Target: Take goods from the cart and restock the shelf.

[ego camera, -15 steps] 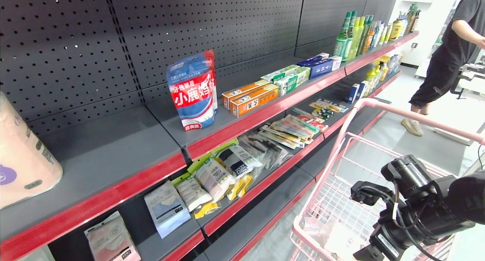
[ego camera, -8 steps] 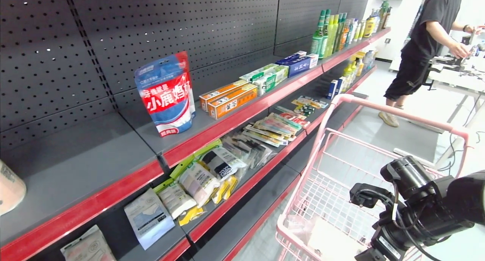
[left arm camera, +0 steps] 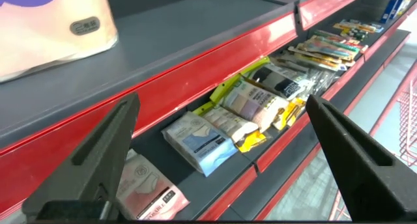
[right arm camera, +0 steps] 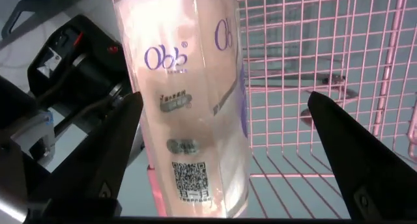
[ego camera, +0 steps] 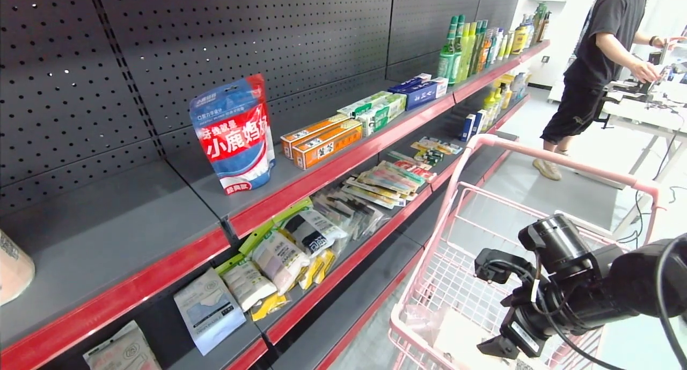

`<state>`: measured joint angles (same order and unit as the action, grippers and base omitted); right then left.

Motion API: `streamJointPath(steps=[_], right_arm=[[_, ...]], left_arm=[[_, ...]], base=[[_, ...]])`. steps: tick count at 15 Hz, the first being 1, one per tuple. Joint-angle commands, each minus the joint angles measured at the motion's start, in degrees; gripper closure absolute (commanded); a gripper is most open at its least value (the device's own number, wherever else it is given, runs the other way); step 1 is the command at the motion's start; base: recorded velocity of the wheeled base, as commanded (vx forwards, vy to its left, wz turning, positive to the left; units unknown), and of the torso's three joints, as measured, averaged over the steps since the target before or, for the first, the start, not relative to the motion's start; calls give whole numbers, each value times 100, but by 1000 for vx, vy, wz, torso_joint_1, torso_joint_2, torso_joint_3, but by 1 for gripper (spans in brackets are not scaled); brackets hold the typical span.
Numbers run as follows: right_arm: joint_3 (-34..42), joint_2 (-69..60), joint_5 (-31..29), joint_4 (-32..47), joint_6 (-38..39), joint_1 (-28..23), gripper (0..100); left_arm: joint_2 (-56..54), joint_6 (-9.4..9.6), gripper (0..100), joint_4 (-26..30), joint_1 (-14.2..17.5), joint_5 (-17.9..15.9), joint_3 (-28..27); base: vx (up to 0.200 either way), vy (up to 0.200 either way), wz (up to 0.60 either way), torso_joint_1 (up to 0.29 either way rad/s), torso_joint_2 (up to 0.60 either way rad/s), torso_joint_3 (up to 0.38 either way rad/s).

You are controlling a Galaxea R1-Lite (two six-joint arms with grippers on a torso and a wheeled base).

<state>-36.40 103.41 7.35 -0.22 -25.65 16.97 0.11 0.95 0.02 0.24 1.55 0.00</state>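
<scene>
The pale pink pack (ego camera: 461,340) lies in the pink cart (ego camera: 558,163), which in the head view stands just beside the shelf (ego camera: 123,225); our right arm hangs over the cart. In the left wrist view, our left gripper (left arm camera: 223,99) faces the shelf's lower tiers, fingers spread wide and grasping nothing, with a paper-roll pack (left arm camera: 45,28) on the board above. In the right wrist view, our right gripper (right arm camera: 223,97) is released, fingers wide apart, the pack between them over the cart's mesh.
</scene>
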Motion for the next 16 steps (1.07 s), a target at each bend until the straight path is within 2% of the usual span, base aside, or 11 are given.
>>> streamJointPath(steps=[1, 5, 13, 16], right_arm=[[-51, 364, 3, -171, 7, 219, 0], [-174, 759, 3, -242, 7, 254, 0], [-174, 689, 126, -259, 16, 527, 0], [-148, 909, 117, -268, 16, 456, 0]], left_arm=[[-2, 2, 0, -2, 2, 3, 0], [-2, 2, 0, -2, 2, 3, 0], [-2, -7, 0, 6, 2, 3, 0], [-2, -7, 0, 6, 2, 3, 0]], base=[[0, 0, 0, 0, 0, 0], [0, 0, 0, 0, 0, 0], [0, 0, 0, 0, 0, 0], [0, 0, 0, 0, 0, 0]])
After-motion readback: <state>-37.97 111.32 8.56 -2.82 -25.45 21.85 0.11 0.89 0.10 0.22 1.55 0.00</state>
